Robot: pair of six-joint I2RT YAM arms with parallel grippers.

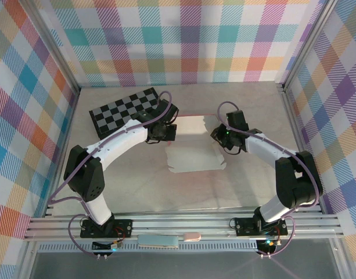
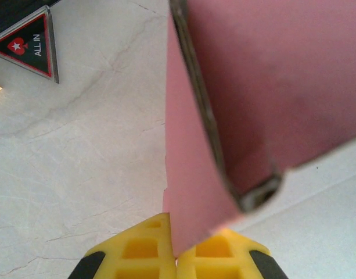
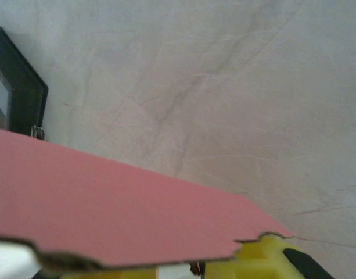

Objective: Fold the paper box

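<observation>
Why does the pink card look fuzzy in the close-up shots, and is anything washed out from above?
Left wrist view: the paper box is very near the lens, so its pink face and folded edge go soft, while the table behind looks sharper. Right wrist view: its ragged near edge blurs likewise. Top external view: its pale reverse almost melts into the bright tabletop.

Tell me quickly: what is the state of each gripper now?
Left gripper: closed, holding the box.
Right gripper: at the box edge; partly open; whether it is closing cannot be told.

Triangular black token [image 2: 28, 45], red-edged: white "ALL IN", red spade sign bearing white star.
</observation>
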